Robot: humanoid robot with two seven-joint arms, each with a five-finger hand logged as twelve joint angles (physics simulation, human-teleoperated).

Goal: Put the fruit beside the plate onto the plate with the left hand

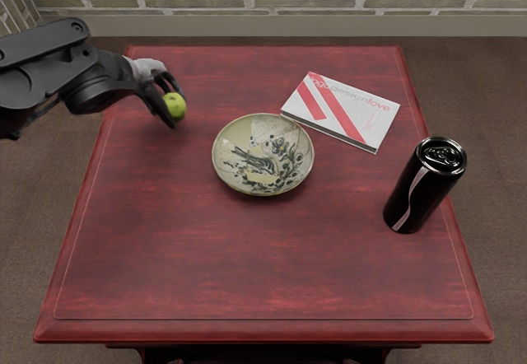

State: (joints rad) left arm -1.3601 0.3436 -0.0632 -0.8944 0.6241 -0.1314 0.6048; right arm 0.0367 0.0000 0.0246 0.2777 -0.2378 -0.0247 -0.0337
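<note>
**Green fruit gripped in the left hand, left of the plate**

The left hand (155, 91) is seen near the table's far left corner, its arm entering from the picture's left edge. Its dark fingers (158, 105) are curled closely around a small green fruit (174, 105). The fruit is held at the fingertips, with one finger arched over its top and others pressed against its left side. Little gap is visible between fingers and fruit, and the right half of the fruit is left uncovered. Whether the fruit is lifted clear of the table (247, 257) or touches it cannot be told from this view.

The fruit is found to the left of the plate (219, 151) and a little farther back, apart from its rim, with a strip of bare red wood between the two. The plate, a shallow patterned dish, is set near the table's middle, and nothing is seen lying in it.

The hand is placed just inside the table's left edge. Behind and to the right of the plate a red and white book (340, 110) lies flat, its near corner close to the plate's rim but not touching it. A black can (424, 184) stands near the right edge, well apart from the plate. Most of the front half of the table is seen as open surface.
</note>
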